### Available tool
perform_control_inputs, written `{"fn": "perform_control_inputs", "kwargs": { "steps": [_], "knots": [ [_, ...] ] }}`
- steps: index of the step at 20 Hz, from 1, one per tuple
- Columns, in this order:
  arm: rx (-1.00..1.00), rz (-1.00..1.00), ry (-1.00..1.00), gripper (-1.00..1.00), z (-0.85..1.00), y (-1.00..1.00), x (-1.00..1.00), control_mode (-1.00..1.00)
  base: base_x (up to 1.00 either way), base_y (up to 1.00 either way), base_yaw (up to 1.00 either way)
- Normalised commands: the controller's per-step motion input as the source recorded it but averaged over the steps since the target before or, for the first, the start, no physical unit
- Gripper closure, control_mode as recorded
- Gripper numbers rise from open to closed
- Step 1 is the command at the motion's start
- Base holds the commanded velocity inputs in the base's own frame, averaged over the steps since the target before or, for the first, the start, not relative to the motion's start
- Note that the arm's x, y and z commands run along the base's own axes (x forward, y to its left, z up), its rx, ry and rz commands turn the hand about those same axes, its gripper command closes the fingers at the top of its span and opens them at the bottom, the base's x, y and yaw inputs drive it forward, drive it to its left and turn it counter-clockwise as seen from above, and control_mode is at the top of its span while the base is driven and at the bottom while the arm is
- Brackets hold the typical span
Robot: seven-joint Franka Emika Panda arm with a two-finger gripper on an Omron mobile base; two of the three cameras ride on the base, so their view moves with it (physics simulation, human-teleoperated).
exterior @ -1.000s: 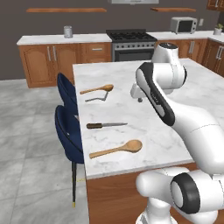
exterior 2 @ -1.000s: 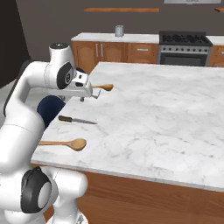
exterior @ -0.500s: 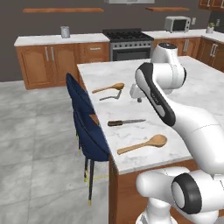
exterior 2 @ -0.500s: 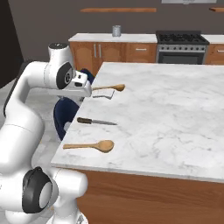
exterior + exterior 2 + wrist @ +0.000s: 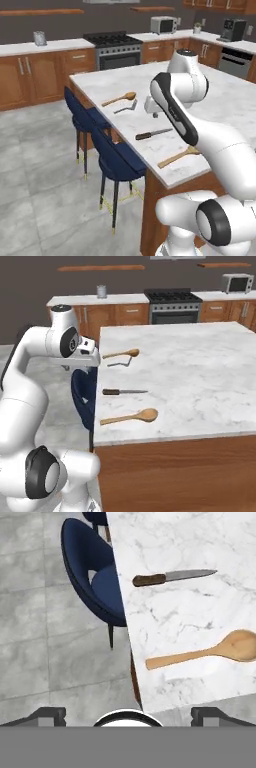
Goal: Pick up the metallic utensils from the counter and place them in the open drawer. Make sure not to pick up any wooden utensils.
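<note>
On the white marble counter (image 5: pixel 200 366) lie a dark-handled knife (image 5: pixel 124 391) (image 5: pixel 152 134) (image 5: pixel 172 577) and a thin bent grey metal utensil (image 5: pixel 120 362) (image 5: pixel 126 107). One wooden spoon (image 5: pixel 121 353) (image 5: pixel 119 98) lies just beyond the bent utensil. The other wooden spoon (image 5: pixel 130 417) (image 5: pixel 177 157) (image 5: pixel 205 652) lies nearer than the knife. My gripper (image 5: pixel 128 714) (image 5: pixel 92 361) is open and holds nothing. It hangs above the counter's left edge, well above the utensils. The drawer is out of view.
Two dark blue chairs (image 5: pixel 117 160) (image 5: pixel 82 112) stand against the counter's left side, one (image 5: pixel 95 577) right under my hand. Grey tiled floor spreads to the left. Wooden cabinets, a stove (image 5: pixel 115 47) and a microwave (image 5: pixel 162 24) line the back wall.
The whole picture has shifted, so the base has driven along the counter. The utensils keep their places on the marble. My gripper stays open.
</note>
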Motion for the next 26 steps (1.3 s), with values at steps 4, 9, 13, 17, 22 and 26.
{"fn": "perform_control_inputs", "kwargs": {
  "steps": [4, 9, 13, 17, 22, 26],
  "knots": [
    [0.0, 0.0, 0.0, -1.0, 0.0, 0.0, 0.0, 1.0, 0.0, 0.89, -0.57],
    [0.0, 0.0, 0.0, -1.0, 0.0, 0.0, 0.0, 1.0, 0.04, 0.97, -0.57],
    [0.0, 0.0, 0.0, -1.0, 0.0, 0.0, 0.0, 1.0, 0.12, 0.93, -0.6],
    [0.0, 0.0, 0.0, -1.0, 0.0, 0.0, 0.0, 1.0, 0.14, 0.96, -0.56],
    [0.0, 0.0, 0.0, -1.0, 0.0, 0.0, 0.0, 1.0, 0.17, 0.99, -0.52],
    [0.0, 0.0, 0.0, -1.0, 0.0, 0.0, 0.0, 1.0, 0.12, 0.93, -0.52]
  ]
}}
